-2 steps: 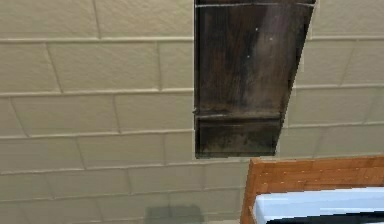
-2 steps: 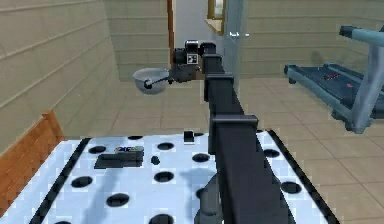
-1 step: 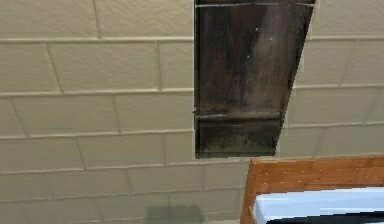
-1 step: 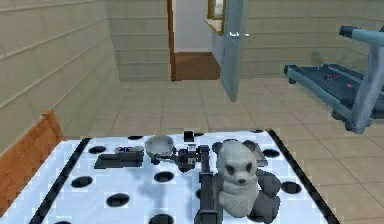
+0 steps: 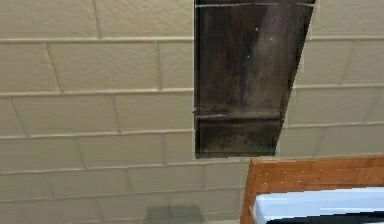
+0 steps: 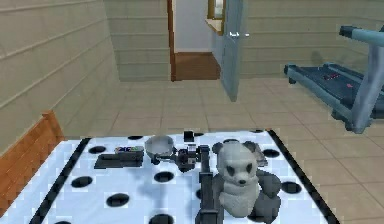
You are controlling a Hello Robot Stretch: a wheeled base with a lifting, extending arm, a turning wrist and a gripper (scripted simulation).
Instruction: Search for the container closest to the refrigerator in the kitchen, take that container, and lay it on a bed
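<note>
The grey bowl (image 6: 158, 147) shows against the bed (image 6: 110, 190), just left of the pincer. Whether the two touch cannot be told. The bowl is small, round and shallow, pale inside with a darker rim, and behind it is the white cover with black spots.

The arm (image 6: 206, 200) rises as a dark bar from the bottom edge, out over the bed. The pincer's dark body is at its far end, on the side toward the bowl. I cannot tell how wide the pincer stands, or whether it holds the bowl.

Left of the bowl, farther from the pincer, lies a flat dark thing (image 6: 120, 157). Right of the pincer, close against the arm, sits a grey-and-white toy panda (image 6: 238, 180). Well beyond the pincer, a treadmill (image 6: 340, 80) stands on the tiled floor to the right, and a pale blue door (image 6: 232, 50) stands straight out past it.
</note>
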